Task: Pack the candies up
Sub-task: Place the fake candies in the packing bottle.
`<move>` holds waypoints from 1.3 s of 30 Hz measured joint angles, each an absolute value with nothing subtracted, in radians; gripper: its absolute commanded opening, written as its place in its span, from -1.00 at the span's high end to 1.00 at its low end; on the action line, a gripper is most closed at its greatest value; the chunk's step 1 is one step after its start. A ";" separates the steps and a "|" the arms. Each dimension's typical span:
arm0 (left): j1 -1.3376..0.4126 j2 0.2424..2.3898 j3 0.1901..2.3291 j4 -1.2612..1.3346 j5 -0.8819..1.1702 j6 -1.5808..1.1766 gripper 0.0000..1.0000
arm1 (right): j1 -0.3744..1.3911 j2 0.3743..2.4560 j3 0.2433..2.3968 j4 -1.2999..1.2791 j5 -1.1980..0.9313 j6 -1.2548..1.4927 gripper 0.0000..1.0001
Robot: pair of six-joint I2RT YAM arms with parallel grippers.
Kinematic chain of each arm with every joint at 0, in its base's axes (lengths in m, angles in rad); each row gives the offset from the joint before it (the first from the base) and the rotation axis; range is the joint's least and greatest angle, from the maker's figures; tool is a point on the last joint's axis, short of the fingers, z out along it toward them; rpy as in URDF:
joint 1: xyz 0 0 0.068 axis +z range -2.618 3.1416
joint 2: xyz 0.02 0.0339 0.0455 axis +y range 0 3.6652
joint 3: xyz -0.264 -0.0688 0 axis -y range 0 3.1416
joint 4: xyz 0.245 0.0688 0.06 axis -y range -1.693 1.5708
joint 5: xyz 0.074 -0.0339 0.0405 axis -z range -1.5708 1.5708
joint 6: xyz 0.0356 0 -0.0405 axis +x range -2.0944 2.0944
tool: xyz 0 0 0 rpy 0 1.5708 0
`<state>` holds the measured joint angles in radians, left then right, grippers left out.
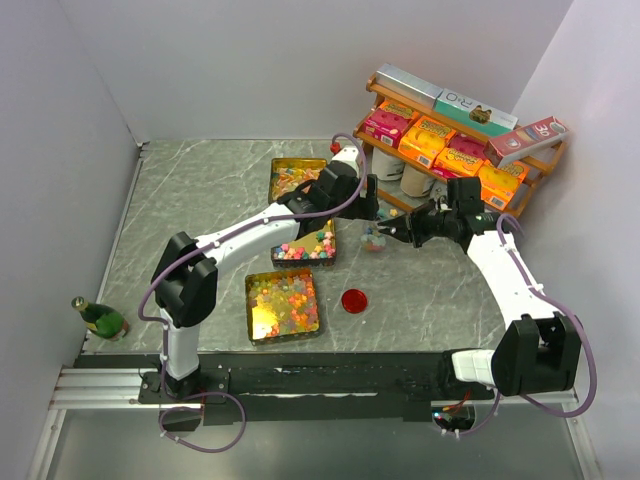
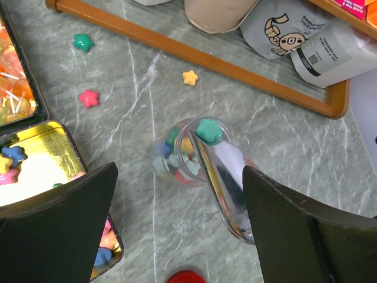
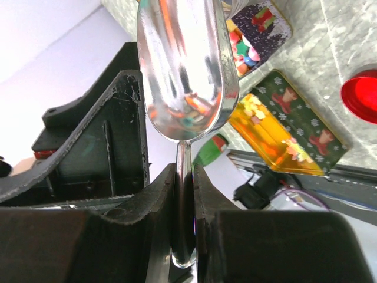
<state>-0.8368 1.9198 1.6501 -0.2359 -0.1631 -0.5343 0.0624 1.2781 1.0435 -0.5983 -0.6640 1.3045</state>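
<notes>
Grey marbled table point(image 1: 200, 200), white walls on three sides.

Right gripper point(image 3: 184, 174): fingers closed tight on the thin handle of a metal scoop point(image 3: 182, 65). The bowl of the scoop points away from the wrist and reflects coloured bits. In the left wrist view the scoop point(image 2: 221, 171) is tilted, with its tip at the mouth of a small clear jar point(image 2: 162, 159).

Left gripper point(image 2: 179, 170): fingers spread wide, gripping nothing. It hangs above the jar, which shows in the gap between the two fingers. It is not touching the jar.

Candies point(image 2: 209, 130): a mixed lot, green, yellow, pink and blue, sits inside the jar, with one green piece at the rim by the scoop tip. Three stars lie loose on the table beyond the jar: green point(image 2: 83, 42), pink point(image 2: 89, 98), yellow point(image 2: 189, 77). More fill three open tins left of the jar: near tin point(image 1: 250, 310), middle tin point(image 1: 303, 262), far tin point(image 1: 273, 180).

Red lid point(image 1: 354, 299): flat on the table, just beside the near tin.

Wooden shelf point(image 1: 455, 130) with boxes: far right corner.

Green bottle point(image 1: 100, 317): left edge of the table, standing upright.
</notes>
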 measured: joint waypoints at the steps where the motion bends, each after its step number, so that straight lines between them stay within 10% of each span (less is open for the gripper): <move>1: -0.837 1.920 1.650 -0.233 -0.163 -0.534 -0.84 | 0.062 1.277 1.041 -0.593 -0.664 1.316 1.00; 25: -0.846 1.893 1.625 -0.207 -0.155 -0.513 -0.38 | 0.061 1.182 0.853 -0.342 -0.721 1.659 1.00; 39: -0.859 1.878 1.599 -0.322 -0.158 -0.498 -0.46 | 0.047 1.143 0.850 -0.237 -0.707 1.703 1.00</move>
<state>-0.8589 1.8782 1.5993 -0.3218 -0.1581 -0.4980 0.0467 1.1431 0.8505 -0.2371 -0.7071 1.7031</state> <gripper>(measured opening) 0.725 0.210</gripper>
